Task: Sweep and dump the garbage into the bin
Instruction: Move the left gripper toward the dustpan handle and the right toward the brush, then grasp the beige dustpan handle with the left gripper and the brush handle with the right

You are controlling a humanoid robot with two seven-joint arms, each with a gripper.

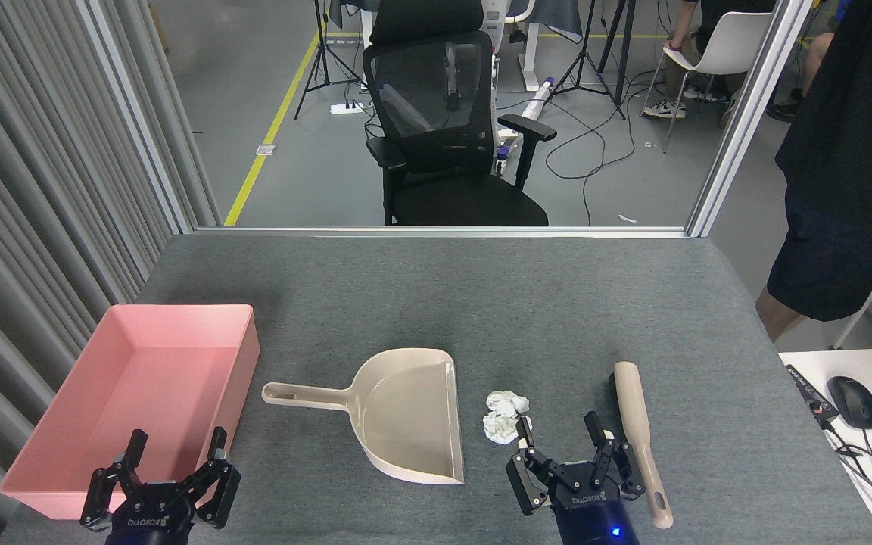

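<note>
The garbage (503,415) is lying on the table (557,303) just beside the dustpan's (406,412) open lip, placed for a short push in. The brush (639,439) is lying near, to its right. The right gripper (561,435) is hovering spread and empty between them; the left gripper (175,446), also released, is waiting before the bin (141,378).

left gripper (175,457): "ROBOTIQ", seen upside down on its body
right gripper (561,440): "ROBOTIQ", also upside down on its body
</note>
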